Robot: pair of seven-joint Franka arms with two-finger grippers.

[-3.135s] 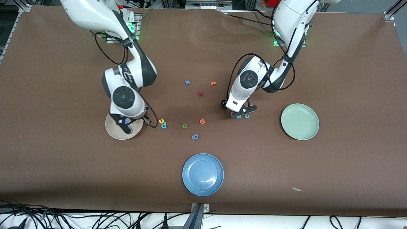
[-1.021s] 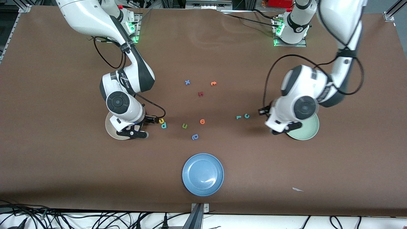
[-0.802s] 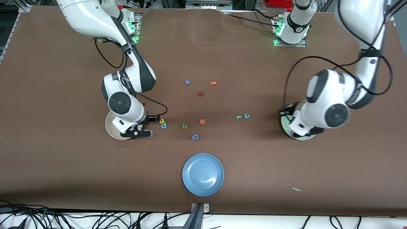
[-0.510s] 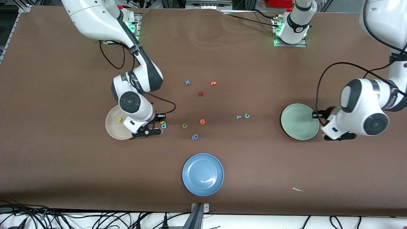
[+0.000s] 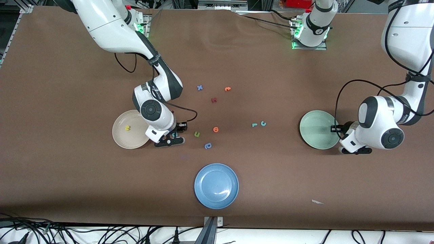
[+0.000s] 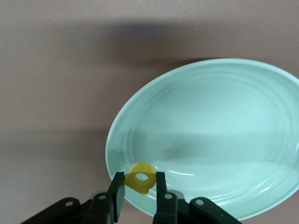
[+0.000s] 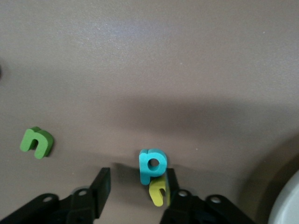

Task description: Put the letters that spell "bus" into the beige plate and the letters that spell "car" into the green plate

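Yellow "s" (image 5: 127, 128) lies plated; left gripper (image 6: 139, 193) clamps "a" (image 6: 140, 177) over green plate (image 6: 261, 93); right gripper (image 7: 135, 189), parted, straddles "b" (image 7: 151, 164).

A wide brown matte surface (image 5: 67, 189) fills nearly the whole front view, evenly lit from above with soft shadows. Aluminium frame rails (image 5: 25, 8) edge its corners. Black cables (image 5: 101, 234) lie tangled over a pale strip along the edge nearest the camera, where a metal bracket (image 5: 213, 223) is fixed at the middle
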